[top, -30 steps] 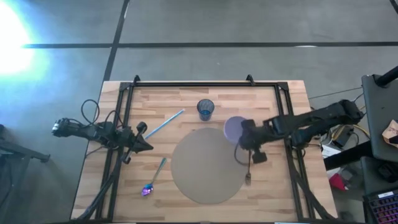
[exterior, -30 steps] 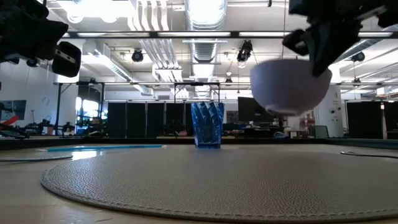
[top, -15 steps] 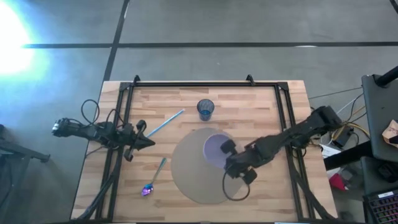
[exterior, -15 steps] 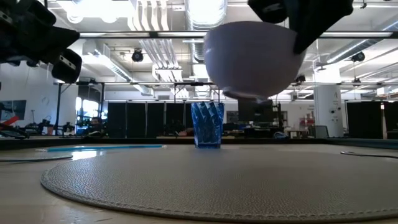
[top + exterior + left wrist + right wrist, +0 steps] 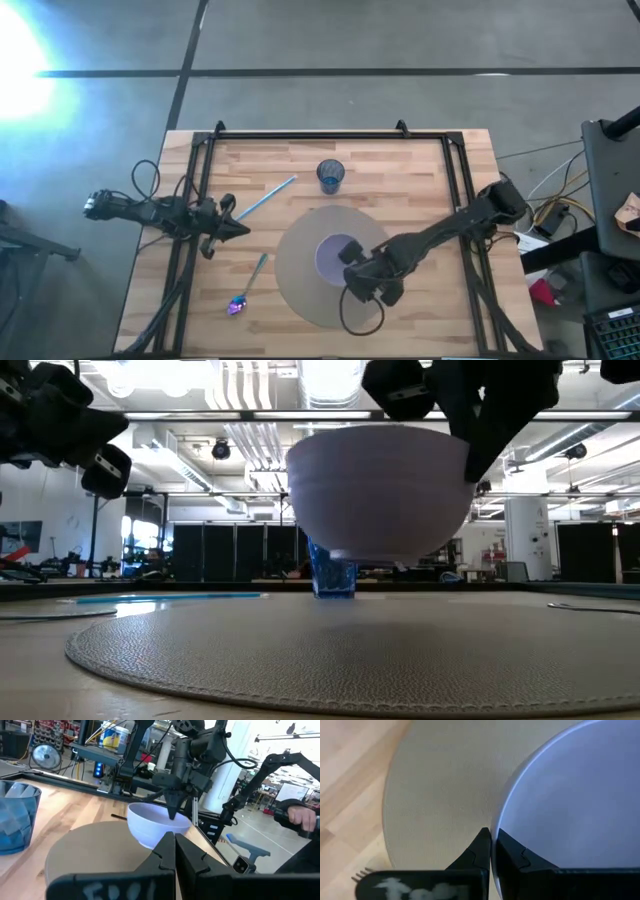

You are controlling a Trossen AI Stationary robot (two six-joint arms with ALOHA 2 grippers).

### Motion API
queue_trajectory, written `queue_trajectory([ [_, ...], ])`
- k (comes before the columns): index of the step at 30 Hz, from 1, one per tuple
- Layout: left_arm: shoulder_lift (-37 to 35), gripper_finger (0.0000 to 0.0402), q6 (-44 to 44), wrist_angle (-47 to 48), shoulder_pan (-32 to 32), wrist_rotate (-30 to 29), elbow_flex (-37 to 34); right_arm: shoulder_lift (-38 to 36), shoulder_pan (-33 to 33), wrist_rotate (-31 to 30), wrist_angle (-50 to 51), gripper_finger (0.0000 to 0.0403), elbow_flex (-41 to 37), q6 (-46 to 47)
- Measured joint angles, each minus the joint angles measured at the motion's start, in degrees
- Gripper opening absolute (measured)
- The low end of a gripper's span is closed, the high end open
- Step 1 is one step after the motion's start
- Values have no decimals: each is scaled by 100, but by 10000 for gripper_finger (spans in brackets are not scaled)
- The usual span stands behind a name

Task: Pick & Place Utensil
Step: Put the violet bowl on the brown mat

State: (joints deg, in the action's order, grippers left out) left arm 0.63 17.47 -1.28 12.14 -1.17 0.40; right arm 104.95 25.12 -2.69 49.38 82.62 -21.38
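A pale lavender bowl (image 5: pixel 335 258) hangs over the middle of the round grey mat (image 5: pixel 298 285), carried by my right gripper (image 5: pixel 362 283), which is shut on its rim. In the low view the bowl (image 5: pixel 380 490) is clear of the mat (image 5: pixel 330 650). A spoon (image 5: pixel 248 286) with an iridescent purple bowl end lies flat on the wood left of the mat. Fork tines (image 5: pixel 362 871) show past the mat's edge in the right wrist view. My left gripper (image 5: pixel 236 232) is shut and idle near the table's left edge, beside the spoon. My right gripper pinches the bowl's rim (image 5: pixel 493 827) on its near right side, one finger (image 5: pixel 512 855) inside the bowl and the other (image 5: pixel 477 847) outside. The fingers come from above, pointing down. The bowl is upright and lifted clear of the mat.
A blue faceted cup (image 5: pixel 331 175) stands on the wood beyond the mat, and a light blue straw (image 5: pixel 266 198) lies to its left. Black rails run along the table's left, right and far sides. A person's hand (image 5: pixel 300 817) shows beyond the table in the left wrist view.
My right gripper has carried the bowl from the mat's far right edge toward the table's left and near side, until it is over the mat's middle. The bowl has stayed upright in the hold. The fork that lay right of the mat is now covered by the arm in the high view.
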Motion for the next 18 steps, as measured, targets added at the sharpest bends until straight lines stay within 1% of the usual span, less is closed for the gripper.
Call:
queue_trajectory([
  [4,36,0,-43,5,-2,-7,2,188,0,274,-120,8,192,-177],
  [18,103,0,48,-4,-2,-26,2,595,-64,444,-150,8,172,-174],
])
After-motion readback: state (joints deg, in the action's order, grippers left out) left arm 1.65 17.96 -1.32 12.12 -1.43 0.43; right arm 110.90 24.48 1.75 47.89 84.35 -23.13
